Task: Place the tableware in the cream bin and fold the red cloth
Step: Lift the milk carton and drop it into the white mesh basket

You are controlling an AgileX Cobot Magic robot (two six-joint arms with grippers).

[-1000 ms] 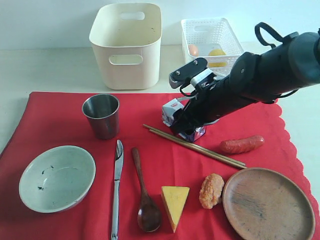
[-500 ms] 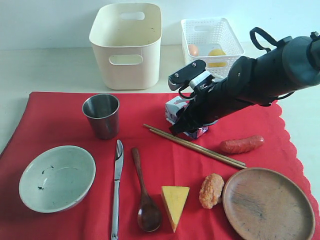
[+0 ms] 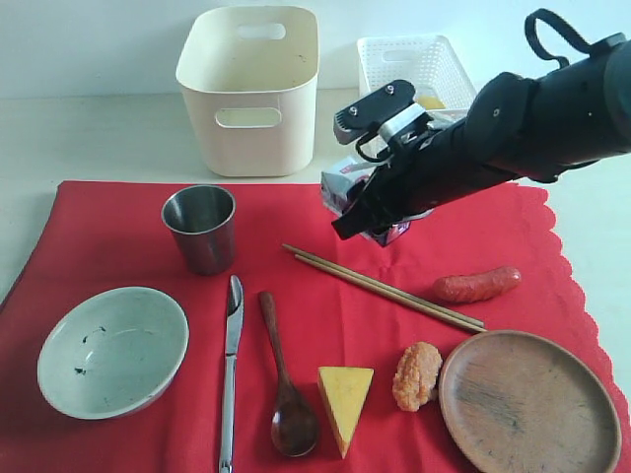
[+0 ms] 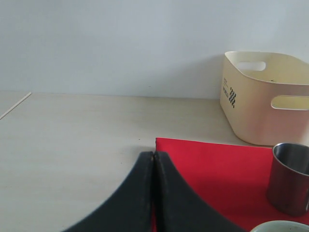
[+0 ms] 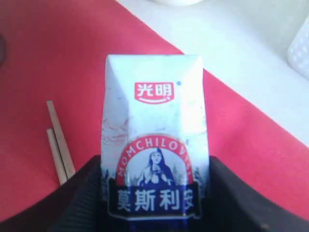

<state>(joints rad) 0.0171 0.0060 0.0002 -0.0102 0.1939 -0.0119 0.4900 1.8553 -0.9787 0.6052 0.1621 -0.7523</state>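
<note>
The red cloth point(image 3: 118, 246) covers the table, with the cream bin point(image 3: 248, 94) standing behind it. On the cloth lie the steel cup point(image 3: 200, 229), speckled bowl point(image 3: 111, 350), knife point(image 3: 231, 370), dark spoon point(image 3: 284, 379), chopsticks point(image 3: 385, 288) and wooden plate point(image 3: 529, 402). My right gripper point(image 3: 370, 212) point(image 5: 154, 193) is shut on the small milk carton point(image 5: 154, 121), held above the cloth's back part. My left gripper point(image 4: 153, 159) is shut and empty, well above the cloth's corner point(image 4: 217, 164), facing the cup point(image 4: 289, 176) and bin point(image 4: 265, 96). It does not show in the exterior view.
A white lattice basket point(image 3: 414, 74) with a lemon point(image 3: 431, 101) stands right of the bin, partly behind my right arm. A sausage point(image 3: 476, 285), nugget point(image 3: 417, 375) and cheese wedge point(image 3: 344, 392) lie among the tableware.
My right gripper has lifted the milk carton a little way off the cloth. Everything else has stayed put.
</note>
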